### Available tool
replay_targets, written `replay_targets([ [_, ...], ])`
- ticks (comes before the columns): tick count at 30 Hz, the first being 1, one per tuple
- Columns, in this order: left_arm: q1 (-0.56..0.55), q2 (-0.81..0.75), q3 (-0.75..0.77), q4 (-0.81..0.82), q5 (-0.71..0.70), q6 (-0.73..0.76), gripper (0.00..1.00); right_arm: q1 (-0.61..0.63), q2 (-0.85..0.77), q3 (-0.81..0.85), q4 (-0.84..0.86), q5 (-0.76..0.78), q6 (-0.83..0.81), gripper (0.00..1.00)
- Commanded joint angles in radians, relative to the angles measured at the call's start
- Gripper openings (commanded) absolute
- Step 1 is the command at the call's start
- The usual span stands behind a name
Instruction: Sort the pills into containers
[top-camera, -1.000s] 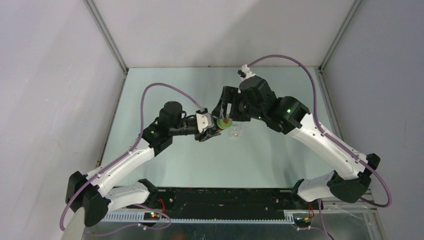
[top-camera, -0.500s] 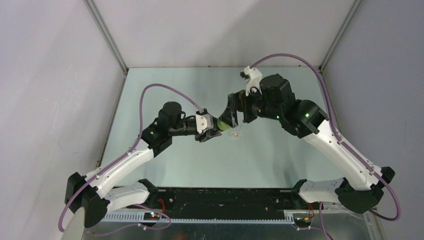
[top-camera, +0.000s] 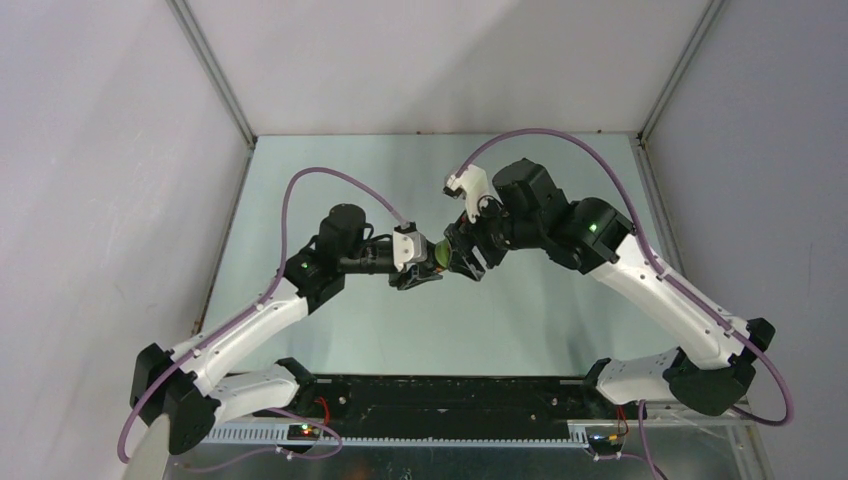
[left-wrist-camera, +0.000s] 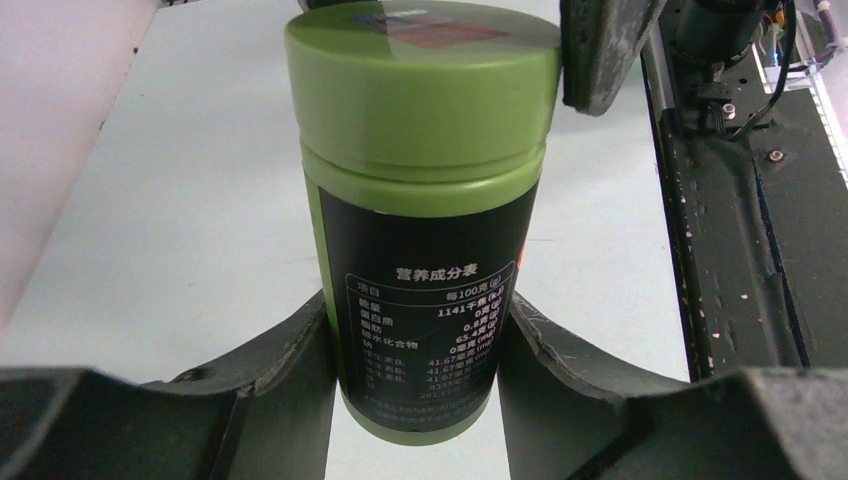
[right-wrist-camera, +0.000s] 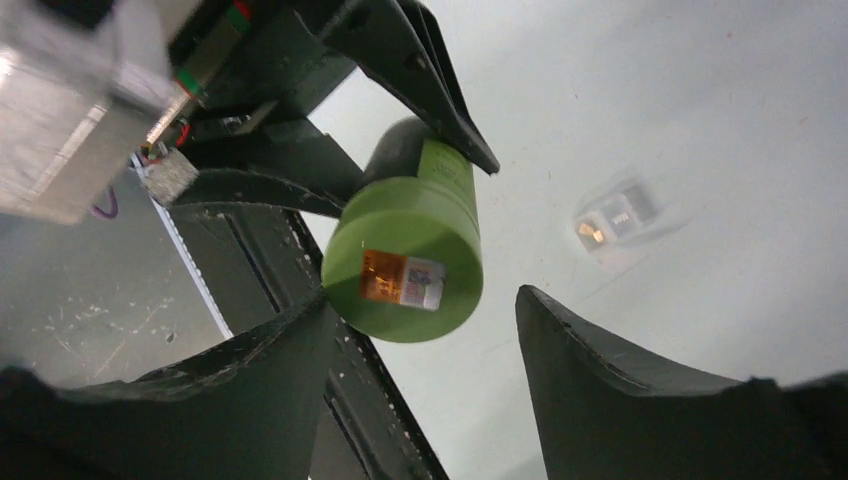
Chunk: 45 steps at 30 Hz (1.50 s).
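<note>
Gripping green plastic cylindrical bottle (left-wrist-camera: 420, 150) near base: left end effector (left-wrist-camera: 418, 312), clenched. Writing on black label (left-wrist-camera: 425, 300): "营养成分表", "每100克(g)". Up top, smooth round lid (right-wrist-camera: 405, 265) bears orange sticker (right-wrist-camera: 381, 277) and QR code (right-wrist-camera: 424, 285). Straddling lid, right end effector (right-wrist-camera: 425, 300) spread, not gripping. Beyond, small clear two-compartment plastic box (right-wrist-camera: 617, 216) on pale surface (right-wrist-camera: 700, 100), apart from bottle; orange speck (right-wrist-camera: 589, 232) inside.

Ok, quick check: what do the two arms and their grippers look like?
Left arm and right arm match: white link shells, black joint housings, a small green light on each. A purple cable loops along each arm. The left gripper and right gripper have matte black, wedge-shaped fingers with scuffed edges.
</note>
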Motion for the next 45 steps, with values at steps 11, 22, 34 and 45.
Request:
replay_targets([
  [11, -0.002, 0.005, 0.061, 0.008, 0.057, 0.015, 0.00, 0.072, 0.002, -0.029, 0.246, 0.147, 0.194, 0.36],
  [22, -0.001, -0.044, 0.000, 0.151, -0.065, -0.026, 0.00, 0.107, 0.016, -0.047, 0.168, 0.556, 0.949, 0.24],
  [34, -0.002, -0.065, -0.004, 0.104, -0.071, -0.016, 0.00, 0.078, -0.079, -0.099, 0.272, 0.272, 0.557, 0.90],
  [45, -0.002, -0.059, 0.020, 0.038, -0.007, -0.001, 0.00, 0.073, -0.113, -0.077, 0.153, 0.110, 0.148, 0.88],
])
